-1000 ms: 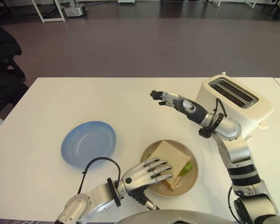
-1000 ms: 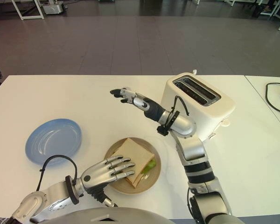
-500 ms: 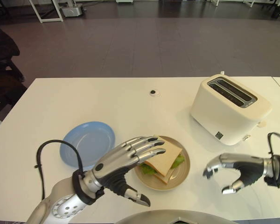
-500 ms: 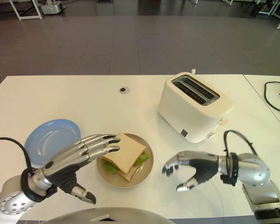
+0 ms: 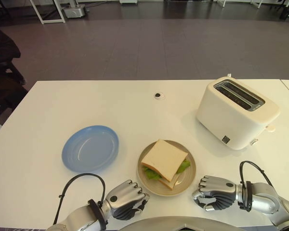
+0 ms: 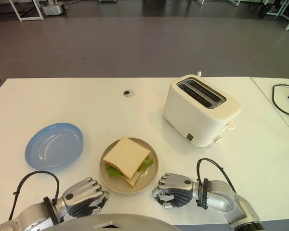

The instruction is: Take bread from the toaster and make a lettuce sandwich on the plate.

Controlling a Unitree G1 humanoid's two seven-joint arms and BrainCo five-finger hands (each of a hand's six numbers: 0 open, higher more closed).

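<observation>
A sandwich (image 5: 164, 161) with green lettuce between two bread slices lies on the tan plate (image 5: 189, 176) near the table's front. The white toaster (image 5: 237, 113) stands at the back right with both slots showing no bread. My left hand (image 5: 126, 199) rests at the front edge, left of the plate, fingers curled into a fist and holding nothing. My right hand (image 5: 216, 193) sits just right of the plate, also curled shut with nothing in it.
A bare blue plate (image 5: 90, 148) lies left of the sandwich. A small dark round fitting (image 5: 158, 96) sits in the tabletop at the back middle. A black cable (image 6: 285, 107) lies on the neighbouring table to the right.
My left hand has drawn back from beside the sandwich to the table's front edge, my right hand has moved in toward the plate, and both have curled shut. The sandwich stays on the tan plate.
</observation>
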